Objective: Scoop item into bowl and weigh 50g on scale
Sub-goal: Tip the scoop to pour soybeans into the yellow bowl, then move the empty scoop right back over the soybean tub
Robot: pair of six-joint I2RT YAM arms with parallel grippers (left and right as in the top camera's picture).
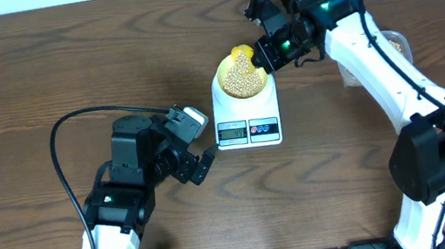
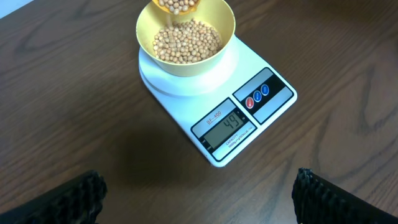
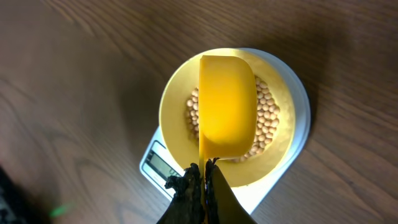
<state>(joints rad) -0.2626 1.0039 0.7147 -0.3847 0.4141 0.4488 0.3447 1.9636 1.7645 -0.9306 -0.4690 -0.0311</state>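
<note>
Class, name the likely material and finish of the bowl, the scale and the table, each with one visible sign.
Bowl: probably plastic, smooth even pale-yellow wall. Scale: likely white moulded plastic, faintly glossy, rounded edges. Table: dark wood or wood-look laminate; grain lines show.

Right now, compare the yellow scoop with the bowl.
The scoop hangs in the air, its handle in the shut right gripper; the bowl sits on the scale. The scoop is deeper yellow and narrower; the bowl is paler, round and wider. Both hold beans.
</note>
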